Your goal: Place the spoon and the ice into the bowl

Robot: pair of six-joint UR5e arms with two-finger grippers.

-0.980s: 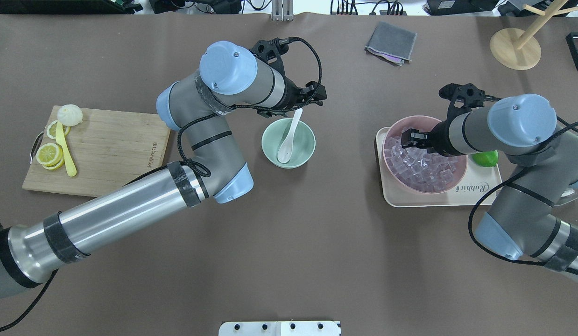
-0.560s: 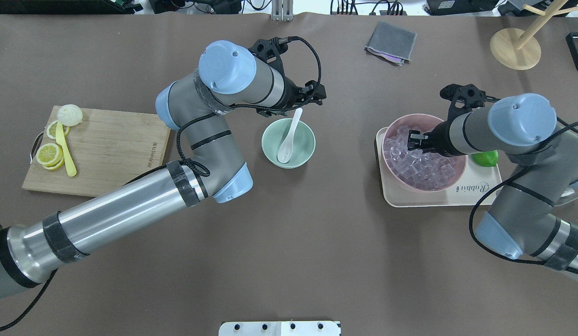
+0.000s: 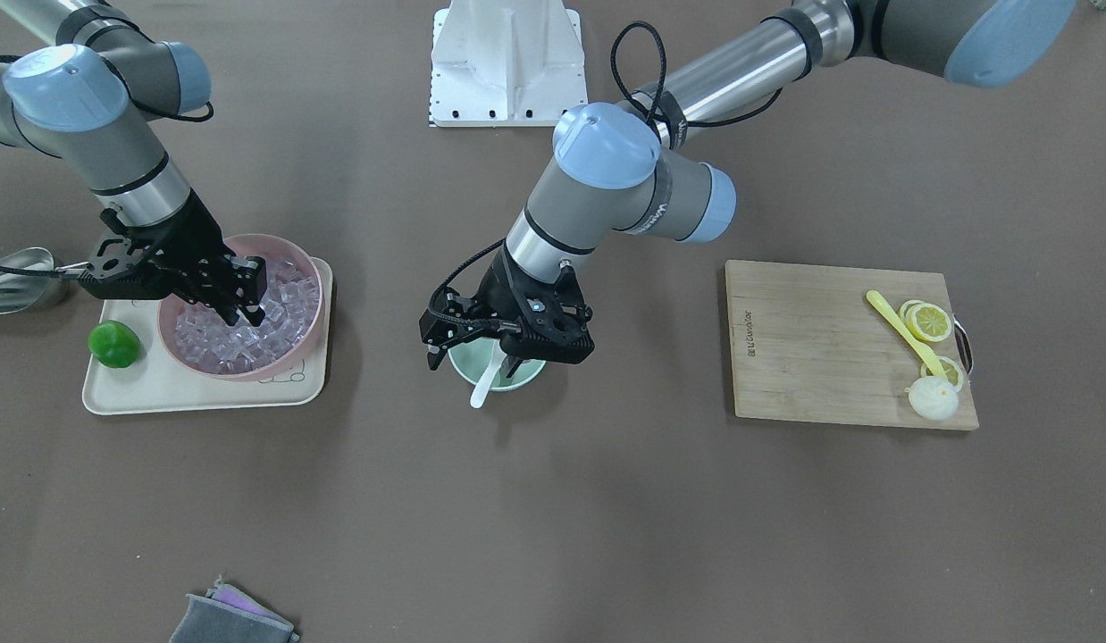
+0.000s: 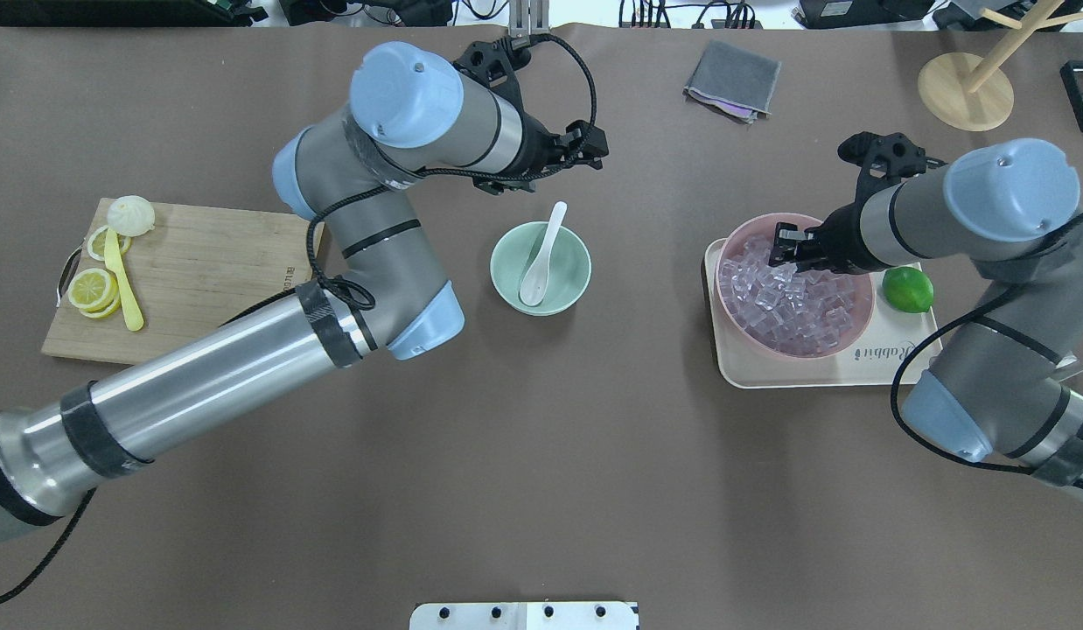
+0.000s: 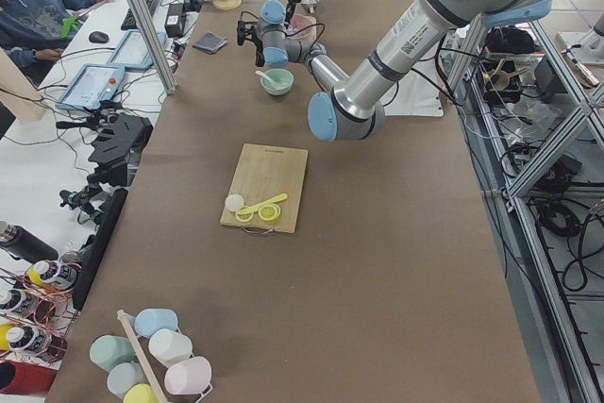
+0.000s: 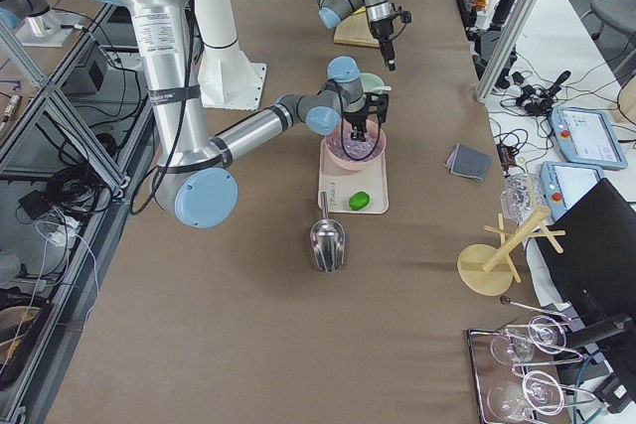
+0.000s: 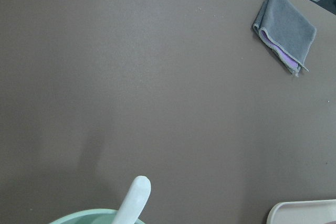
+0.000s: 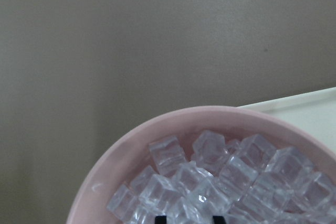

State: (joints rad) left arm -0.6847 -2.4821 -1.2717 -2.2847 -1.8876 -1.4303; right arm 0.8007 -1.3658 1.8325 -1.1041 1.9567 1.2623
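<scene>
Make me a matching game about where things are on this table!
Things:
1. spoon
2. lime
3. yellow utensil
4. grey cloth

Places:
A. on the wooden board, lying over the lemon slices
B. all by itself on the bare table
C. in the mint-green bowl
D. on the tray, beside the pink bowl

Right pairs: 1-C, 2-D, 3-A, 4-B.
</scene>
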